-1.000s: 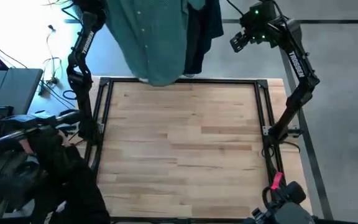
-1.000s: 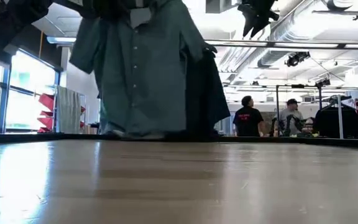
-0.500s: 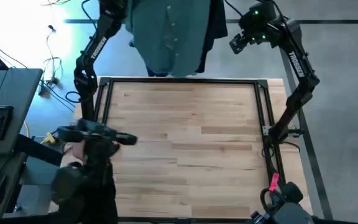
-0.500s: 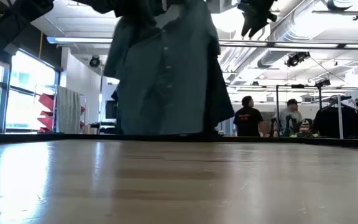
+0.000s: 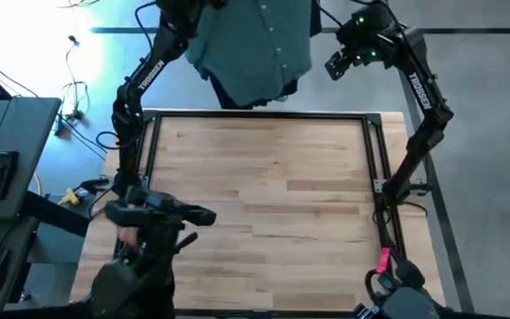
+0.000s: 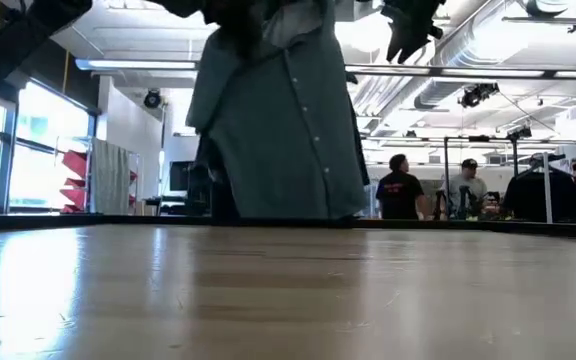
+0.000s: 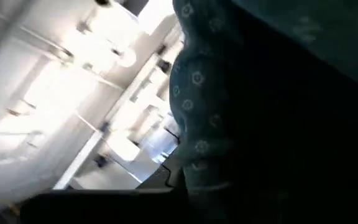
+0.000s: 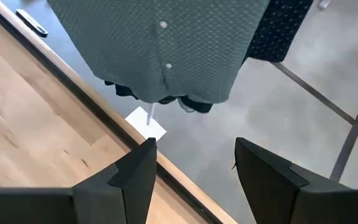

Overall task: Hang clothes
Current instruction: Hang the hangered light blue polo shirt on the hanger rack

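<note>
A teal shirt (image 5: 257,46) hangs beyond the table's far edge, below the end of my left arm (image 5: 153,66). It is upright, with its button row (image 6: 313,130) facing the table. My left gripper is hidden above it, and its wrist view shows teal cloth (image 7: 204,106) close up beside the bright ceiling. A navy dotted shirt (image 8: 279,26) and dark cloth (image 8: 194,104) hang behind the teal one. My right gripper (image 8: 194,171) stands open to the right of the clothes (image 5: 336,60), high up, with nothing between its fingers.
A horizontal rail (image 6: 468,70) runs behind the table at the height of the shirt's shoulders. The table's black frame (image 5: 259,113) runs in front of the clothes. A person (image 5: 140,257) with a dark device leans in at the near left corner. People stand far behind (image 6: 400,190).
My left arm has swung toward the table's right along the far edge, taking the teal shirt with it. The shirt has turned about and shows narrower now, in front of the dark clothes. The person at the near left has moved in toward the table.
</note>
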Available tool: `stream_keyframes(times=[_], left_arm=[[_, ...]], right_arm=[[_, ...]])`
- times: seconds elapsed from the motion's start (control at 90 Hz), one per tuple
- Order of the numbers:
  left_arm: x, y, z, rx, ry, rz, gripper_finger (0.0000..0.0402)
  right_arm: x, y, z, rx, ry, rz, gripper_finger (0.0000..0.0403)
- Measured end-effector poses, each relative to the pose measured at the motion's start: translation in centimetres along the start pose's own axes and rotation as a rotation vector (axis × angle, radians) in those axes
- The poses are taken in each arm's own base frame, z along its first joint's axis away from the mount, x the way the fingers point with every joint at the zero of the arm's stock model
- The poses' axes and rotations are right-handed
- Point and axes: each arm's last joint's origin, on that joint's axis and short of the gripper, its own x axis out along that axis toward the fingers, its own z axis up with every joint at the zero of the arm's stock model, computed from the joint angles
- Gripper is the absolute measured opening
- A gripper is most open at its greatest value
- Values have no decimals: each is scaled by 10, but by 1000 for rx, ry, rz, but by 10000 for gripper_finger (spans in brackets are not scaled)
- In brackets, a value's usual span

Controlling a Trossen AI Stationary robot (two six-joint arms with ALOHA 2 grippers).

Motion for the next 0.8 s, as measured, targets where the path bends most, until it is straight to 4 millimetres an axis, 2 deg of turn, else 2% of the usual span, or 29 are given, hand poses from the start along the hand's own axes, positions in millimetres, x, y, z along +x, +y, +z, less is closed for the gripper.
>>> stream_keyframes(times=[0.211, 0.367, 0.467, 0.6, 0.8], left_arm=[[-4, 20, 7, 16, -86, 106, 11], [-14, 36, 19, 3, -131, 71, 11], [-28, 41, 32, -44, -167, -82, 11], [-51, 34, 40, -132, -119, -393, 11], [-79, 11, 28, -256, 97, -803, 11]], right_arm=[[0, 0, 0, 0, 1, 4, 194], [0, 0, 0, 3, 1, 5, 194], [0, 0, 0, -23, 0, 13, 194], [-6, 2, -1, -142, -29, 90, 195], [-38, 8, -3, -214, -200, 343, 195]])
